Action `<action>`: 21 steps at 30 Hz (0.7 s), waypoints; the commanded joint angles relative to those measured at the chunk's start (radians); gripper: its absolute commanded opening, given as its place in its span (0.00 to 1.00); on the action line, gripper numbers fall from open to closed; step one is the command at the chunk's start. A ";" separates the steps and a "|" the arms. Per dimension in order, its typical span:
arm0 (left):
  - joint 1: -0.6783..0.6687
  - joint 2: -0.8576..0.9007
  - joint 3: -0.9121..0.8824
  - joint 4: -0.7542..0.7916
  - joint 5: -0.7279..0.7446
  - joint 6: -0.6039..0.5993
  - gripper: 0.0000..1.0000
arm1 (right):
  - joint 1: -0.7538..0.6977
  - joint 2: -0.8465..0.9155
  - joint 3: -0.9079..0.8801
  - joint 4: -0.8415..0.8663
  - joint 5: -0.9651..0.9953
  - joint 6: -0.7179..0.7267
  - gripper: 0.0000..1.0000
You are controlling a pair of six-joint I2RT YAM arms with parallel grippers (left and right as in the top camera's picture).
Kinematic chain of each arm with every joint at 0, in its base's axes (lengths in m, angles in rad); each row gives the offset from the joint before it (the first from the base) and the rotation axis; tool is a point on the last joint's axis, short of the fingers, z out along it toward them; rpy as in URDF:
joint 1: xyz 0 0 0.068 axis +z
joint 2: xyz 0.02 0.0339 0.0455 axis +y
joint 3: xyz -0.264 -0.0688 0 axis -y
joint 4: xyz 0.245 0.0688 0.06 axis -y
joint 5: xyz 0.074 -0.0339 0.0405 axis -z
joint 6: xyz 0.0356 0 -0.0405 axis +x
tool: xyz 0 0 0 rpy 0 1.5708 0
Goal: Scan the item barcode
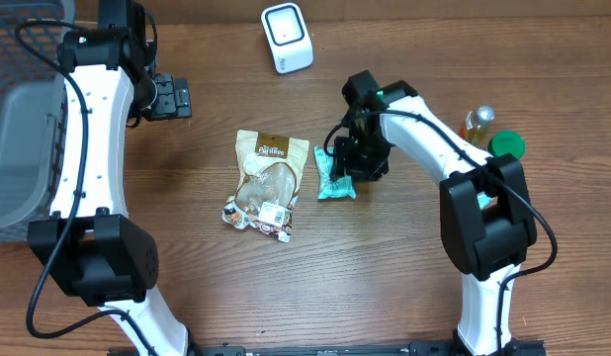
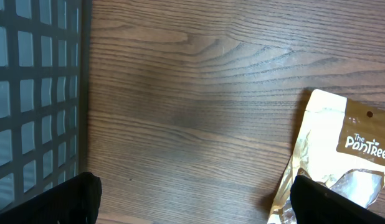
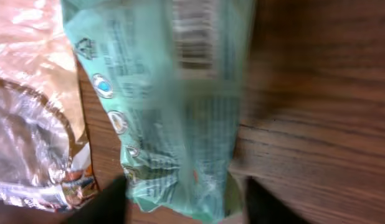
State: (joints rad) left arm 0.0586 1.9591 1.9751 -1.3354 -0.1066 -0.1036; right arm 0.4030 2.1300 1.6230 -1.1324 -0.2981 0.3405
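Overhead view: the teal packet (image 1: 334, 175) lies flat on the wooden surface (image 1: 404, 277), just beside the Pantree snack pouch (image 1: 265, 184) and well apart from the white barcode scanner (image 1: 287, 38) at the far edge. On the right wrist view, the right fingers (image 3: 267, 200) stand parted with the packet's end between them; the frame is blurred, but they do not appear to pinch it. A striped patch that is probably the barcode (image 3: 195, 34) faces up near the packet's far end. Your left fingers (image 2: 68, 199) are spread wide and empty, hovering near the grey basket (image 1: 19, 129). Judgement: nothing is being presented to the scanner now; you have yet to grip, lift and present the barcode to it.
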 commanded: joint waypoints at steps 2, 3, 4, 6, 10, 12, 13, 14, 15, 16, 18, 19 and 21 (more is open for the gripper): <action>-0.007 -0.003 0.016 0.002 -0.005 0.011 1.00 | 0.005 -0.037 -0.007 0.025 0.039 0.031 0.79; -0.007 -0.003 0.016 0.002 -0.005 0.011 1.00 | 0.005 -0.037 -0.007 0.028 0.060 0.030 0.79; -0.007 -0.003 0.016 0.002 -0.005 0.011 0.99 | 0.005 -0.037 -0.007 0.029 0.077 0.030 0.79; -0.007 -0.003 0.016 0.002 -0.005 0.011 0.99 | 0.005 -0.037 -0.005 0.024 0.117 0.024 0.79; -0.007 -0.003 0.016 0.002 -0.005 0.011 1.00 | 0.005 -0.043 0.076 -0.049 0.202 0.025 0.82; -0.007 -0.003 0.016 0.002 -0.005 0.011 1.00 | 0.008 -0.050 0.182 -0.120 0.233 0.017 0.83; -0.007 -0.003 0.016 0.002 -0.004 0.011 1.00 | 0.011 -0.052 0.220 -0.145 0.237 0.014 0.83; -0.007 -0.003 0.016 0.002 -0.005 0.011 1.00 | 0.014 -0.053 0.262 -0.172 0.238 -0.002 0.86; -0.007 -0.003 0.016 0.002 -0.005 0.011 1.00 | 0.017 -0.053 0.300 -0.196 0.237 -0.017 0.92; -0.007 -0.003 0.016 0.002 -0.005 0.011 1.00 | 0.018 -0.053 0.325 -0.207 0.235 -0.024 1.00; -0.007 -0.003 0.016 0.002 -0.005 0.011 1.00 | 0.018 -0.053 0.353 -0.216 0.221 -0.024 1.00; -0.007 -0.003 0.016 0.002 -0.005 0.011 1.00 | 0.018 -0.053 0.355 -0.215 0.222 -0.024 1.00; -0.007 -0.003 0.016 0.002 -0.005 0.011 0.99 | 0.018 -0.052 0.352 -0.216 0.222 -0.024 0.84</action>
State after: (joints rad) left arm 0.0586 1.9591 1.9747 -1.3354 -0.1066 -0.1036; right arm 0.4145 2.1021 1.9621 -1.3407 -0.0902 0.3305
